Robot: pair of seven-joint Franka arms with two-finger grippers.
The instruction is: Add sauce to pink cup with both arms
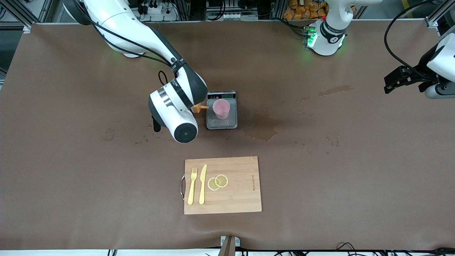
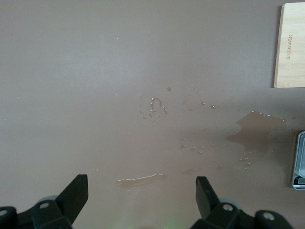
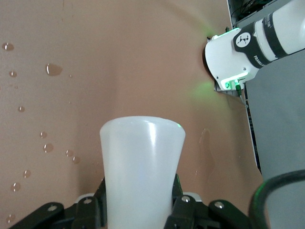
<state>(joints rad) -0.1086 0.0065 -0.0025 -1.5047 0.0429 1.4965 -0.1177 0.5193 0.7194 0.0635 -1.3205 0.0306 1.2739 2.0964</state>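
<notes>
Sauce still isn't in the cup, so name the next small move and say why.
Probably swing the nozzle over the pink cup. The right hand grips the sauce bottle, its tip just short of the rim; the cup sits on the scale. The left hand waits open.

A scale (image 1: 222, 117) sits mid-table with a wet patch (image 1: 265, 129) beside it toward the left arm's end. Nearer the front camera lies a wooden board (image 1: 241, 199) carrying a fork (image 1: 192, 186), a knife (image 1: 202, 184) and two lemon slices (image 1: 218, 182).
</notes>
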